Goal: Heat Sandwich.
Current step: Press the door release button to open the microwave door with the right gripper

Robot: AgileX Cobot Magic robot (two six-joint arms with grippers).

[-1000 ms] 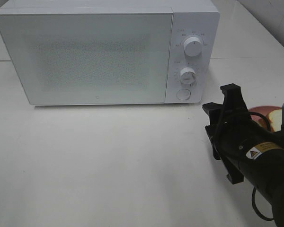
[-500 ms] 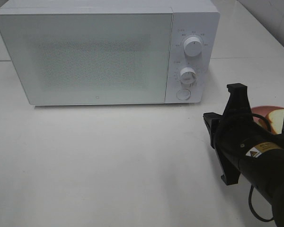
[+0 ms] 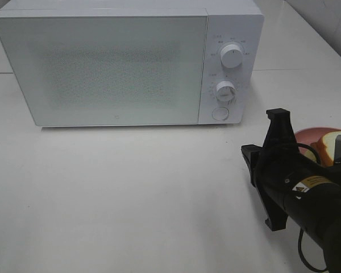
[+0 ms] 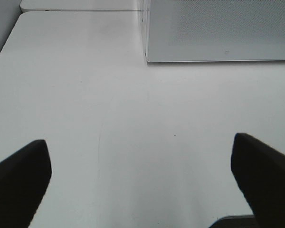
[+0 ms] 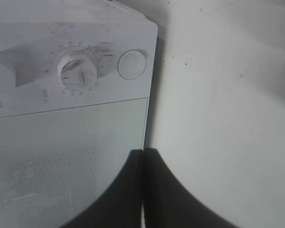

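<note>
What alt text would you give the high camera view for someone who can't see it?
A white microwave with its door closed sits on a white table. At lower right, a black robot arm partly hides a pink plate holding a sandwich.

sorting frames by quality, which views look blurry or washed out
Exterior high: even light, sharp, faint speckle on the microwave door. Left wrist: table washed out, left gripper dark with blurred edges. Right wrist: soft overall, right gripper a black blur.

White microwave [image 3: 233,23] (its door [image 3: 102,71] finely speckled grey), white counter [image 3: 131,187]; pink plate [image 3: 308,135], tan-crusted white sandwich [image 3: 329,146]; black arm [image 3: 307,207], yellow label [image 3: 308,183].
</note>
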